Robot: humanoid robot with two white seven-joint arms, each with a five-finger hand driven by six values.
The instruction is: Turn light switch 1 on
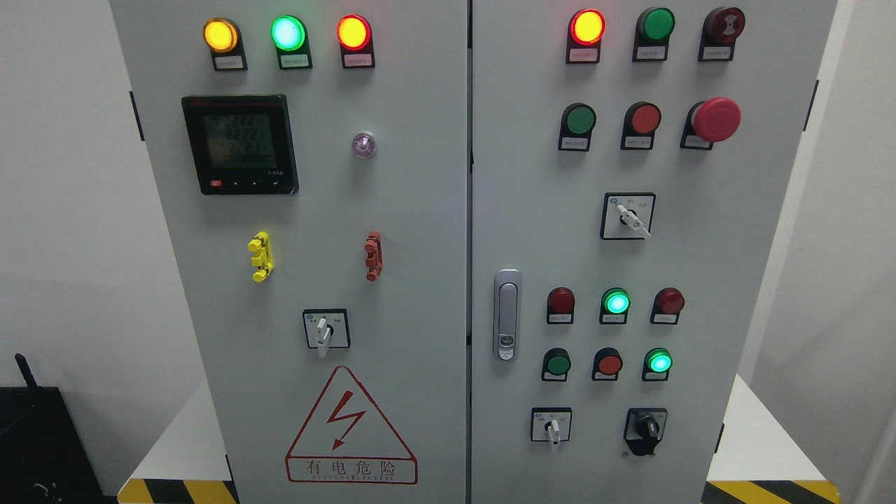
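Note:
A grey two-door electrical cabinet (420, 210) fills the head view. On its right door sit rows of push buttons: an unlit green one (580, 120), a red one (642, 119) and a red mushroom stop (715, 119). Lower down are a green button (558, 364), a red button (609, 364) and a lit green button (659, 362). Rotary selector switches show at the right door's middle (628, 216), lower left (552, 425) and lower right (645, 428), and one on the left door (325, 330). Neither hand nor arm is in view.
Lit lamps line the top: yellow (220, 35), green (288, 32), red (353, 32) and red (586, 26). A digital meter (240, 145) and a hazard triangle (350, 428) mark the left door. A door handle (506, 314) sits near the seam. A black object (35, 448) stands at lower left.

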